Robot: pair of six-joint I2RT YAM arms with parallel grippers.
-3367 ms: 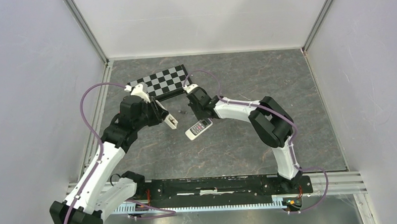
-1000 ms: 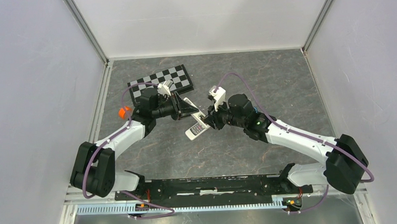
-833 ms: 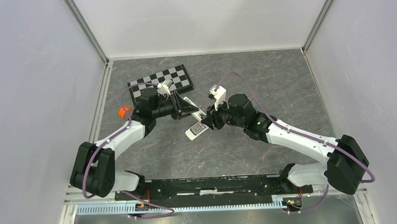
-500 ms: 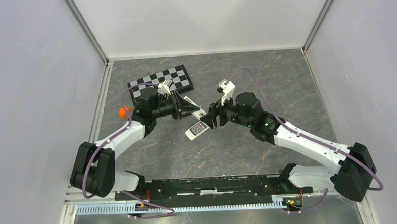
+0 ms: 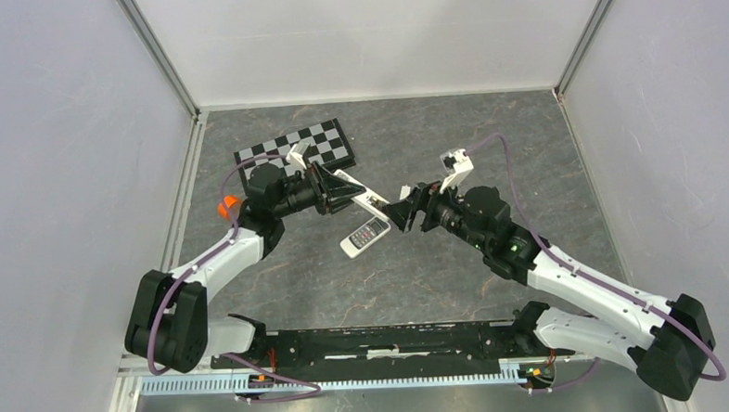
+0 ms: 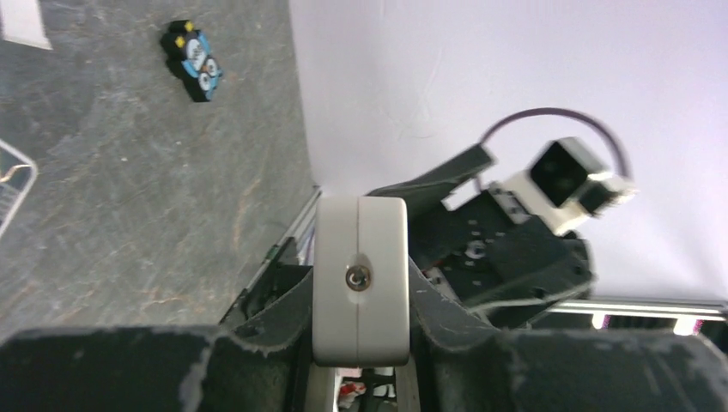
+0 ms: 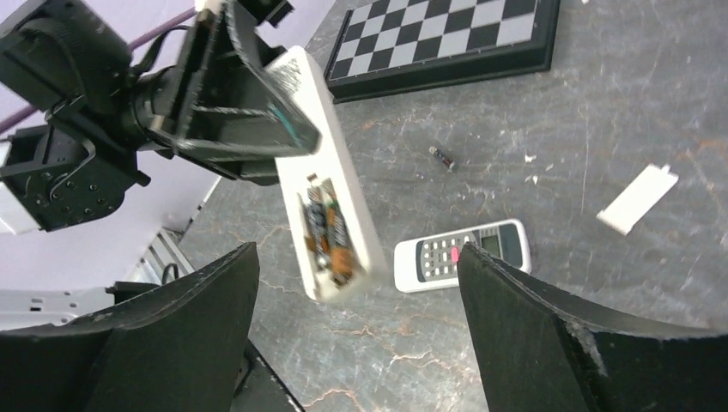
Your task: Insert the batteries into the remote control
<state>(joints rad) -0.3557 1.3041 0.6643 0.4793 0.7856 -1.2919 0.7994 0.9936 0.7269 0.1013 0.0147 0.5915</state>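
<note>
My left gripper (image 5: 342, 191) is shut on the long white remote control (image 5: 365, 197) and holds it in the air over the table's middle. The left wrist view shows the remote control's end (image 6: 360, 279) clamped between the two fingers of my left gripper (image 6: 360, 313). The remote control's back (image 7: 330, 184) faces the right wrist camera, and the batteries (image 7: 326, 232), dark and orange, lie in its open recess. My right gripper (image 5: 407, 209) stands wide open just right of the remote's tip, touching nothing. Seen from its own wrist, that right gripper (image 7: 356, 339) has nothing between its fingers.
A shorter grey-white remote (image 5: 365, 236) with buttons lies below the held one. A checkerboard (image 5: 295, 150) sits at the back left. A flat white cover piece (image 7: 637, 199) and a tiny dark bit (image 7: 442, 158) lie on the table. A small black-and-blue gadget (image 6: 193, 62) lies farther off.
My right gripper has opened wide and drawn back to the right, away from the remote control's recess. The left gripper keeps its hold and has shifted to the right, toward the middle.
</note>
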